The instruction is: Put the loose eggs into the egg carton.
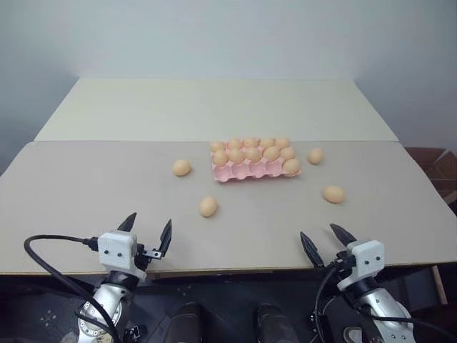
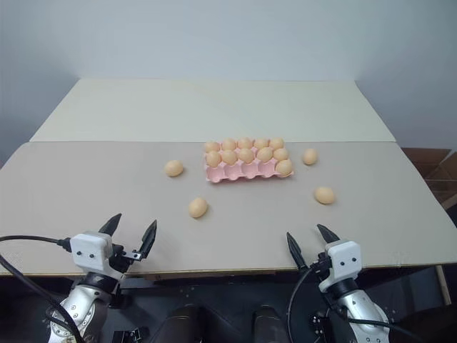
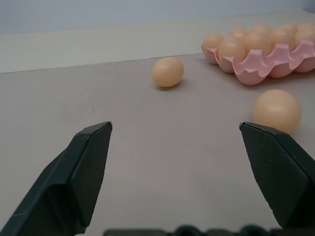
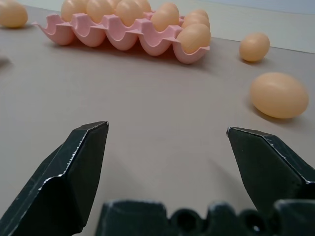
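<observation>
The pink moulded egg carton (image 1: 255, 165), scallop-edged with round cups, sits mid-table holding smooth tan eggs in its back rows; the front row is mostly bare. Four loose eggs (image 1: 181, 168) lie around it: one left, one near-left (image 1: 208, 206), one just right (image 1: 315, 156), one near-right (image 1: 333, 194). The table (image 1: 86, 186) is matte beige. Left gripper (image 1: 148, 232) and right gripper (image 1: 327, 242) hover at the near edge, fingers spread wide and empty. The wrist views show the cups' smooth walls from some way off
</observation>
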Controlling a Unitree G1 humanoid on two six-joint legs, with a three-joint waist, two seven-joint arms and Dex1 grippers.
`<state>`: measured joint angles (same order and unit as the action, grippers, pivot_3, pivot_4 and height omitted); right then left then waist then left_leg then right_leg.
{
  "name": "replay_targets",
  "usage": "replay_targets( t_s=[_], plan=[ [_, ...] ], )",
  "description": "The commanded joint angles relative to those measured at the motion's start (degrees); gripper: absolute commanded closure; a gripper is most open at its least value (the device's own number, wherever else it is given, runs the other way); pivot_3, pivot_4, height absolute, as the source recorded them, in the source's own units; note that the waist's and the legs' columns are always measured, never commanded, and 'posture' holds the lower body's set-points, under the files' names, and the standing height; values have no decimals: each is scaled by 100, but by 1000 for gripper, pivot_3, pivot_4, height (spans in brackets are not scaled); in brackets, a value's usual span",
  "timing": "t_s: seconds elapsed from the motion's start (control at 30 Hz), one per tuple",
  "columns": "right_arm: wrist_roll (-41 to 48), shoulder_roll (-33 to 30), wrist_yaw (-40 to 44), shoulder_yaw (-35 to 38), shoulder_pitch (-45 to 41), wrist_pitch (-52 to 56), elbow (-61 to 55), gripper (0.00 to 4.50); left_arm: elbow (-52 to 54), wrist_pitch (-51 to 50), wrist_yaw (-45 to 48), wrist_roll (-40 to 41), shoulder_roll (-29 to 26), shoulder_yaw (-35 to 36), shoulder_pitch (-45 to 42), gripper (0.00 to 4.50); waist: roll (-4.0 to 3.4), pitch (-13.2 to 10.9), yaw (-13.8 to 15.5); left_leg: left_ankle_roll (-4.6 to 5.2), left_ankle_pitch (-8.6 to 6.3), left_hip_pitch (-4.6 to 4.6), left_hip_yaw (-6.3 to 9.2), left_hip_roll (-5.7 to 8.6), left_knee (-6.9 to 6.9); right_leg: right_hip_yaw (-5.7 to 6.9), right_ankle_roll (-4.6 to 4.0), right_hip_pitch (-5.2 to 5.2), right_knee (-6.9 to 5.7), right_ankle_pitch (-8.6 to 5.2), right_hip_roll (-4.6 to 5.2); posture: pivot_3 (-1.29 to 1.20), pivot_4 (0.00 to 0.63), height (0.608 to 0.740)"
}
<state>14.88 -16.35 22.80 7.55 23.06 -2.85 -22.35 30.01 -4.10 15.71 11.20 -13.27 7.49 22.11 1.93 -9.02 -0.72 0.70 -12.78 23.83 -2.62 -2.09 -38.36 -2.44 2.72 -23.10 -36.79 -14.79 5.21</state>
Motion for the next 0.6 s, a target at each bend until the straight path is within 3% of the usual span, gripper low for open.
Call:
replay_targets(
  t_s=[0.03,0.33,0.6],
  plan=[
    [149,-14,-4,93,-65,56,-250,0,131,4,153,151,-108,42,-157,9,0,0,0,0,0,0,0,0,0,0,0,0,0,0,0,0,150,740],
    [98,-71,-43,251,-47,-28,-387,0,336,418,173,429,59,324,-132,9,-1,1,-2,0,0,0,1,-1,0,0,31,0,0,17,0,0,150,740],
    [-48,89,-678,411,-967,372,-313,0,767,-378,839,1270,-537,68,-564,9,-5,3,8,3,2,-6,-5,0,-2,-5,-1,3,-3,9,-2,0,150,740]
  ],
)
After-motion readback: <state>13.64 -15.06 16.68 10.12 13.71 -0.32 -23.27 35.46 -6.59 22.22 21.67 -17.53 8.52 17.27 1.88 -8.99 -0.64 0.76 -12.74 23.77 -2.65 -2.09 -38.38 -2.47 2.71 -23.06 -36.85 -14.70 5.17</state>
